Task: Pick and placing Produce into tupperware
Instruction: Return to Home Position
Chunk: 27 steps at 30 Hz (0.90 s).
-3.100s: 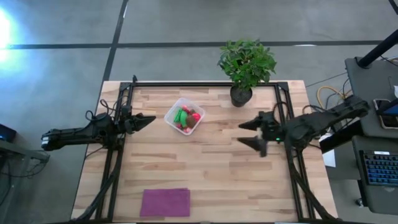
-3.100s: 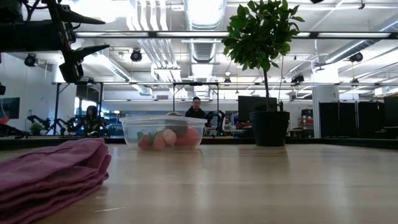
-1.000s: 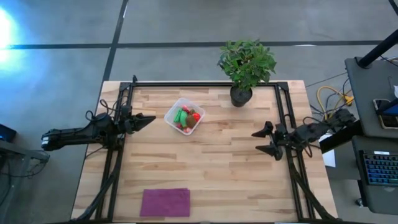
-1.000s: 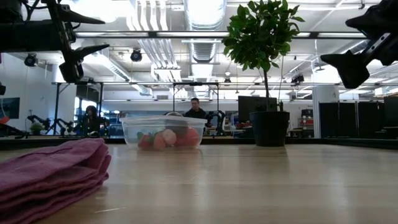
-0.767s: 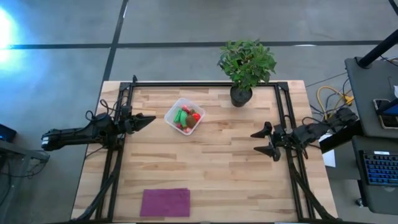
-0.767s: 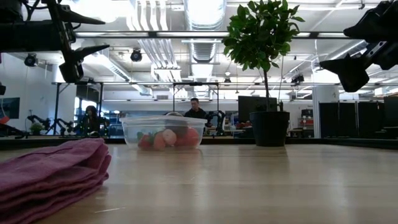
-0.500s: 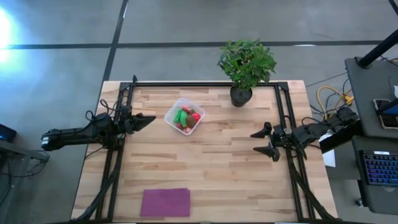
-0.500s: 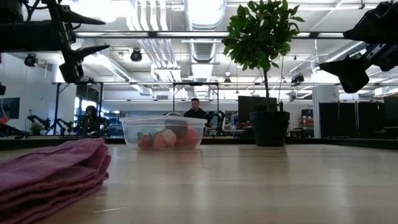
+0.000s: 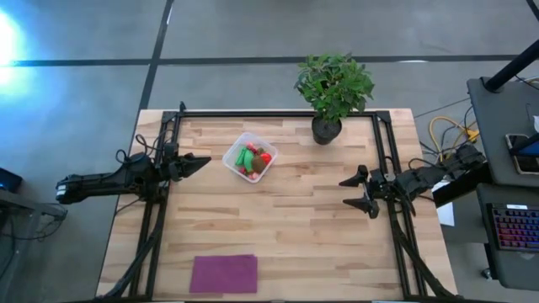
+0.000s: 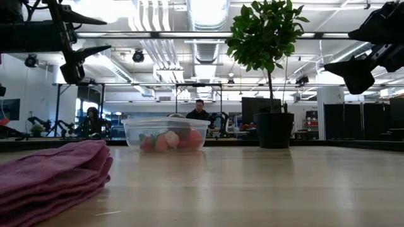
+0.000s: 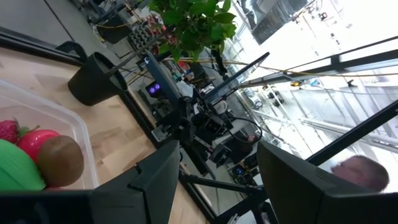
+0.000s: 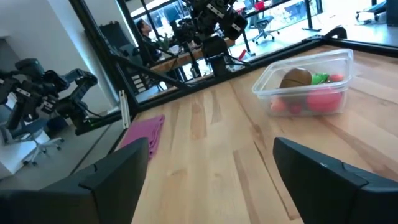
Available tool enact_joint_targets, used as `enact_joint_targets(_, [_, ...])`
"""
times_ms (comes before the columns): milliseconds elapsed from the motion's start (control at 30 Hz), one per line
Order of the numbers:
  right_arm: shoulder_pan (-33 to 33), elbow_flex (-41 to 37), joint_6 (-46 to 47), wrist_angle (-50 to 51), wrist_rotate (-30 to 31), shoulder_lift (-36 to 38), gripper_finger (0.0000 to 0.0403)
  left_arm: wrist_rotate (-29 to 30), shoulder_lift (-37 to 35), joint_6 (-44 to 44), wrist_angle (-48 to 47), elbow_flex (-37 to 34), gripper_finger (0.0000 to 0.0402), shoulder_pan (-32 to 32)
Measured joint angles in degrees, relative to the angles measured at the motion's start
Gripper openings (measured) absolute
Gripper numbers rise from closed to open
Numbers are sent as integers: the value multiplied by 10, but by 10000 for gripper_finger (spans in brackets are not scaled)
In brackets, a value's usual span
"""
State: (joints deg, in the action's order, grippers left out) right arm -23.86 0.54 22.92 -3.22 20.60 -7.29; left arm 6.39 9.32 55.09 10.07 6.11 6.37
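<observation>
A pale wooden counter (image 9: 278,227) with a black frame stands on a grey concrete floor. The low view looks across it into a large hall with ceiling ducts, where a person (image 10: 199,110) sits far behind.

The produce is hard to sort from above. Inside the clear tupperware (image 9: 250,156) only bright green pieces (image 9: 246,156) and a red ball (image 9: 265,157) can be told apart. In the low view the tub's wall blurs its contents to red and pink shapes. The left wrist view cuts the tub off at the picture's edge, showing a brown kiwi (image 11: 60,160), a strawberry (image 11: 7,130), a red piece and some green. The low view also crops both arms at its borders.

The tupperware sits on the counter's left half, nearer the long edge where the potted plant (image 9: 333,88) stands. All visible produce lies in it. A folded purple cloth (image 9: 223,273) lies by the opposite long edge, towards the left corner.

The left end effector (image 9: 200,162) hangs over the left edge above the surface, near the tub but apart from it. Its fingers are spread and hold nothing. The right end effector (image 9: 344,193) is raised by the right edge, well apart from the tub. Its fingers are wide apart and empty.
</observation>
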Motion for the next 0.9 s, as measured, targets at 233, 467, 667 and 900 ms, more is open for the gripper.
enact_joint_targets(233, [0,0,0,0,0,0,333,0,0,0,0,0,201,0])
enact_joint_targets(467, [0,0,0,0,0,0,331,0,0,0,0,0,201,0])
enact_joint_targets(667, [0,0,0,0,0,0,336,0,0,0,0,0,201,0])
enact_joint_targets(900, [0,0,0,0,0,0,331,0,0,0,0,0,201,0])
